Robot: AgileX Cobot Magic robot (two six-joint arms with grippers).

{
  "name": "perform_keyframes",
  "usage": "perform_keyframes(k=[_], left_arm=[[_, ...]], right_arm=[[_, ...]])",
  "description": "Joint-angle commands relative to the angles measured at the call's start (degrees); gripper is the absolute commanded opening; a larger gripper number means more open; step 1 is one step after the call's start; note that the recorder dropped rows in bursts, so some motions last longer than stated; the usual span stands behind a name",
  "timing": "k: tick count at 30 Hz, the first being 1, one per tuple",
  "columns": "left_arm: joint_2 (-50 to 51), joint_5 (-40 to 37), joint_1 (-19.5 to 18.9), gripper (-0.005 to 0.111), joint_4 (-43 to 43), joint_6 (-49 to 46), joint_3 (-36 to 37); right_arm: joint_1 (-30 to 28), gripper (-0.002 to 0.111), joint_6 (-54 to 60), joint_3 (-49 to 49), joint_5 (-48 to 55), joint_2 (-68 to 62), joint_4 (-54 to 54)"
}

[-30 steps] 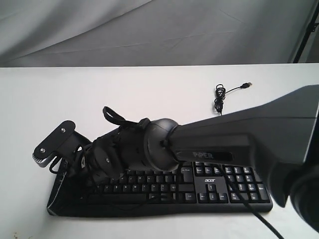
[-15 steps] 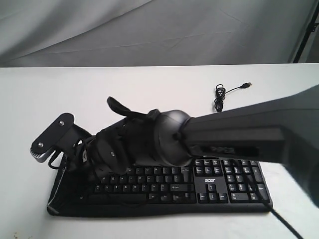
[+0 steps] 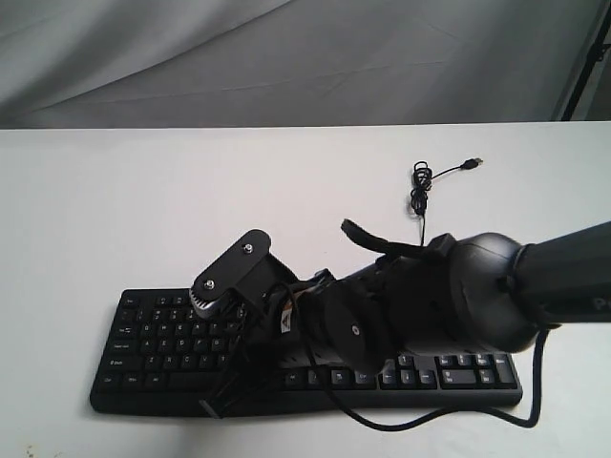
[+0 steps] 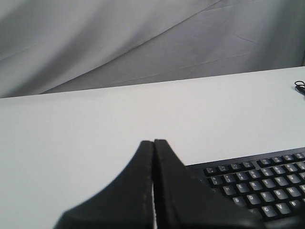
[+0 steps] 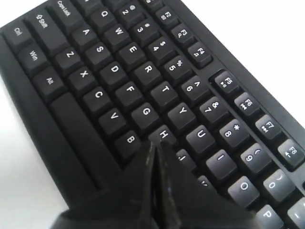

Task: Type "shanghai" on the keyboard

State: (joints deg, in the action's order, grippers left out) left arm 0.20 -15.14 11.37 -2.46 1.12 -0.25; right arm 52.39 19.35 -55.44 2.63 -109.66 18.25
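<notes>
The keyboard (image 3: 158, 345) lies square along the near edge of a white table (image 3: 115, 191), with broad bare tabletop behind it and to its left. Its thin cable (image 3: 418, 191) sits coiled well behind the number-pad end, the plug pointing off to the right. The right arm (image 3: 477, 296), rounded and matte black, reaches in from the right and hides the board's middle; only the left block of keys and some number-pad keys are exposed. In the right wrist view the right gripper (image 5: 153, 145) has its two tapered fingers pressed together with nothing between them, the tip over the H key (image 5: 162, 135). Whether it touches the key cannot be told. The keys are low, square, matte plastic with white legends. In the left wrist view the left gripper (image 4: 153, 142) is likewise pinched together on nothing, over bare table off the board's corner. Creased grey cloth (image 3: 286, 57) hangs behind the far edge.
</notes>
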Motion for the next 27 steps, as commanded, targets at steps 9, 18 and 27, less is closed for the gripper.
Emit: perform_keyframes(k=[9,18,27], left_arm=[[-0.20,0.28,0.23,0.000,-0.04,0.16,0.25],[-0.20,0.28,0.23,0.000,-0.04,0.16,0.25],[-0.20,0.28,0.23,0.000,-0.04,0.16,0.25]], right_arm=[[-0.12,0.000,0.15,0.33,-1.21,-2.76,0.30],[-0.12,0.000,0.28,0.33,-1.45,-2.74,0.30],[0.35,0.000,0.28,0.33,-1.67,-2.74,0.30]])
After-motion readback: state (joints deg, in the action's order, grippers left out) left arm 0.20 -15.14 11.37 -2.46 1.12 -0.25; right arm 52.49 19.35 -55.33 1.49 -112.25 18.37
